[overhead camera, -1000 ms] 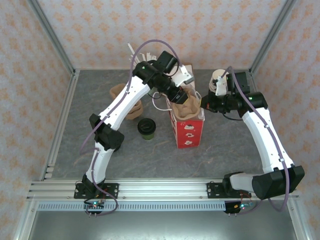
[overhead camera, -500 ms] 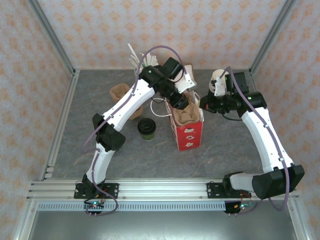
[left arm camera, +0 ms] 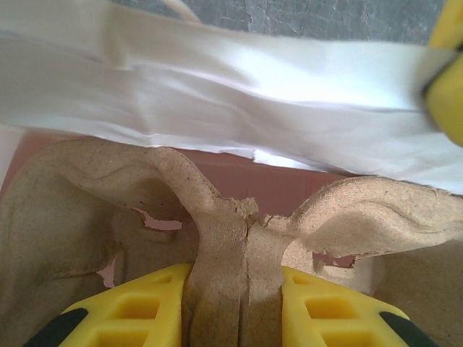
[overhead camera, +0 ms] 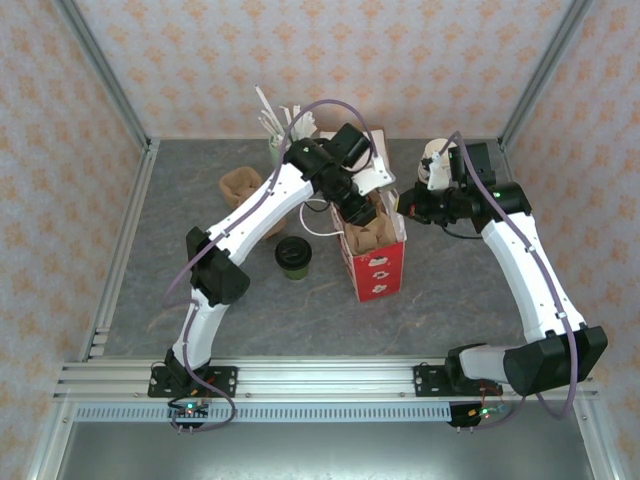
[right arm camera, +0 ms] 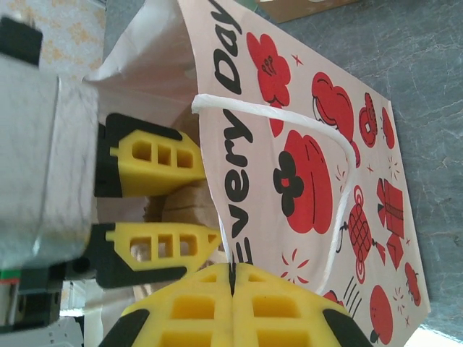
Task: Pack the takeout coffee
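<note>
The takeout coffee (overhead camera: 293,257), a small dark-green cup with a black lid, stands on the table left of the red-and-white paper bag (overhead camera: 378,268). My left gripper (left arm camera: 237,289) is shut on the middle ridge of a brown pulp cup carrier (left arm camera: 217,238) and holds it inside the bag's mouth (overhead camera: 372,232). My right gripper (right arm camera: 232,278) is shut on the bag's top edge (right arm camera: 224,217), pulling that side outward. In the right wrist view, the left gripper (right arm camera: 210,202) and carrier sit just inside the printed bag wall (right arm camera: 311,144).
A second pulp carrier (overhead camera: 240,186) lies at the back left behind my left arm. A pale cup with white straws (overhead camera: 275,135) stands by the back wall. A stack of cream cups (overhead camera: 433,166) is behind my right wrist. Metal posts frame the table.
My left gripper has carried the pulp carrier down, so it sits deeper in the bag. The right gripper has kept its hold on the bag's edge.
</note>
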### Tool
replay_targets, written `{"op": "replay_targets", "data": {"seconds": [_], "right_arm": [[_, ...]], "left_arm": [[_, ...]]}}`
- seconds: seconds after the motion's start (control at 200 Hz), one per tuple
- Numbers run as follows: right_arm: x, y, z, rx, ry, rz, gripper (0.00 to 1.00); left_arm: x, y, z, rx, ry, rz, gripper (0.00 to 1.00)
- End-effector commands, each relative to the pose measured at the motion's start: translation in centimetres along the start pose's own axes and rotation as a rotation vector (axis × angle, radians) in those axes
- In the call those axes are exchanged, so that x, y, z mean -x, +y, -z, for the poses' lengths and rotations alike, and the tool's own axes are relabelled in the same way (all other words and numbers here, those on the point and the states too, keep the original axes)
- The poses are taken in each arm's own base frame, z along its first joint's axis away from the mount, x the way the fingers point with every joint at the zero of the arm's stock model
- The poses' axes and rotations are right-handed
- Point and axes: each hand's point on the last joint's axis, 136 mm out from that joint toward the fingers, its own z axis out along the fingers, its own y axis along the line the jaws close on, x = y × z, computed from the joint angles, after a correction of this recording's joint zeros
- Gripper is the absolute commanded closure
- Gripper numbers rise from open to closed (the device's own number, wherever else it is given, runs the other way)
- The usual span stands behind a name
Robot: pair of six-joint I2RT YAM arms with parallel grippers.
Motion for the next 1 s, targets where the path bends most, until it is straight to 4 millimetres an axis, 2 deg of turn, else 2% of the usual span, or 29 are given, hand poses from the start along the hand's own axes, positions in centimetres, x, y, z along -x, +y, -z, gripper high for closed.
{"op": "replay_targets", "data": {"seconds": [0.0, 0.27, 0.53, 0.786, 0.996], "right_arm": [[0.5, 0.4, 0.1, 0.008, -0.037, -0.008, 1.0], [0.3, -0.3, -0.2, -0.012, -0.047, -0.037, 1.0], [0.3, 0.3, -0.1, 0.018, -0.05, -0.032, 1.0], [0.3, 0.4, -0.1, 0.027, -0.05, -0.032, 1.0], [0.3, -0.4, 0.0, -0.012, -0.064, -0.041, 1.0]], "left_arm": [[1.0, -0.6, 2.5, 0.051, -0.052, -0.079, 0.71], [0.9, -1.0, 2.3, 0.059, -0.051, -0.133, 0.7], [1.1, -1.7, 2.2, 0.045, -0.059, -0.173, 0.7], [0.6, -1.3, 0.7, 0.058, -0.022, -0.188, 0.7], [-0.1, -0.8, -0.3, 0.067, 0.011, -0.207, 0.7]]}}
